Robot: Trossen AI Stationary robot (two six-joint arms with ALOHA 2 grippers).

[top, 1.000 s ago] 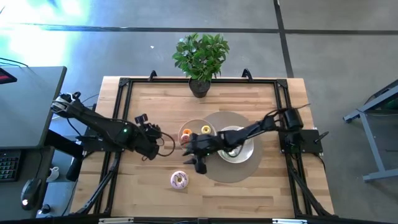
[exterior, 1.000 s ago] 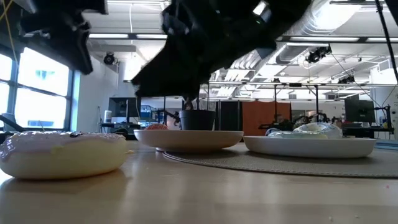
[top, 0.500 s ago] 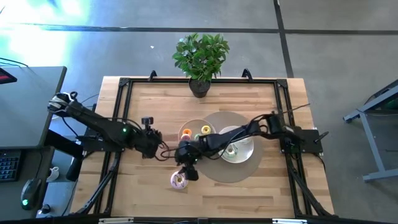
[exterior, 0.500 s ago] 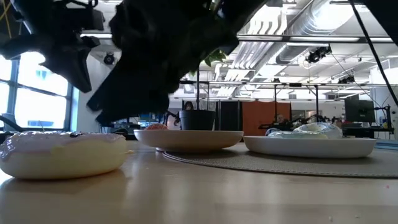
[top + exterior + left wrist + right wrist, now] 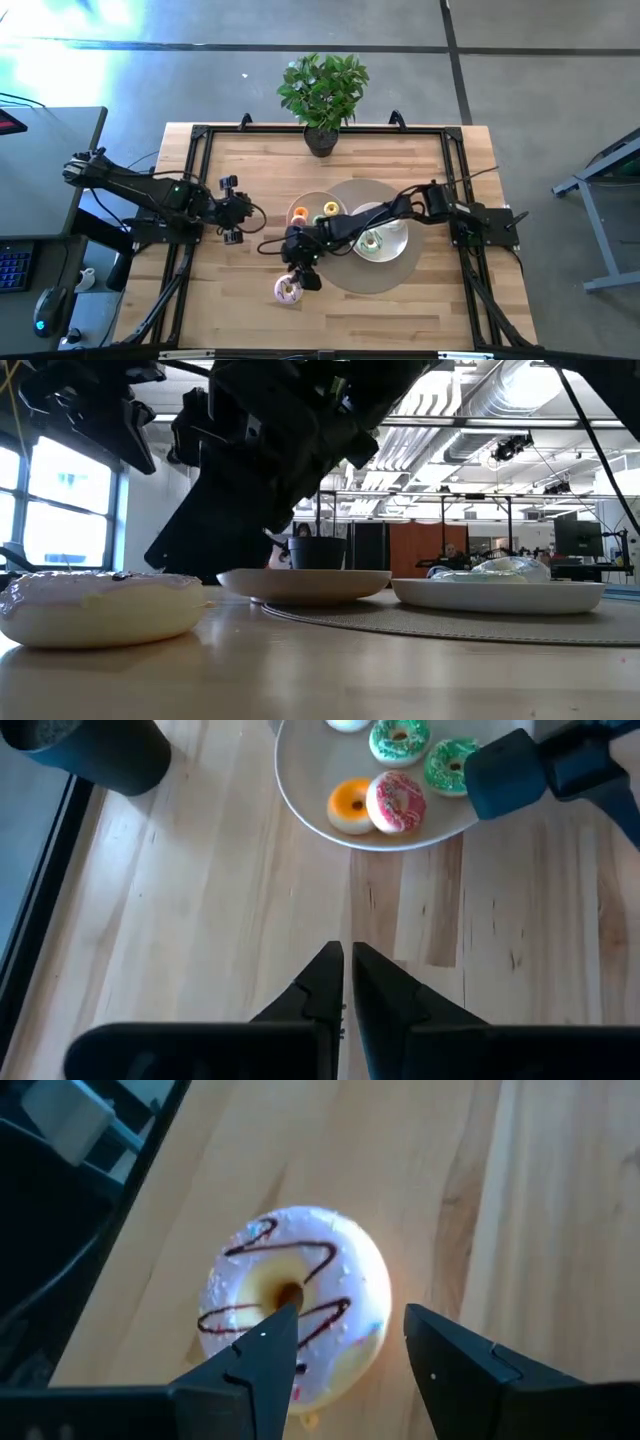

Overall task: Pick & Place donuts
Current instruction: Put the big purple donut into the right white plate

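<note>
Right gripper (image 5: 345, 1342) jaws apart, hovering over pink-iced donut (image 5: 293, 1302) on bare table (image 5: 230, 300), at 7 o'clock from near plate (image 5: 302, 203). I judge it light, squashy, slick icing; pinch across ring. Left gripper (image 5: 346, 982) jaws together, waiting at 9 o'clock.

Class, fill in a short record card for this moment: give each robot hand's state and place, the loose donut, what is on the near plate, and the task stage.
right hand: open, poised over the pink-iced donut
pink-iced donut: flat on the bare table, dark zigzag icing, not gripped
left hand: shut, holding nothing, over bare wood away from the plates
small plate: holds orange, pink, green donuts
task stage: loose donut not yet picked
</note>
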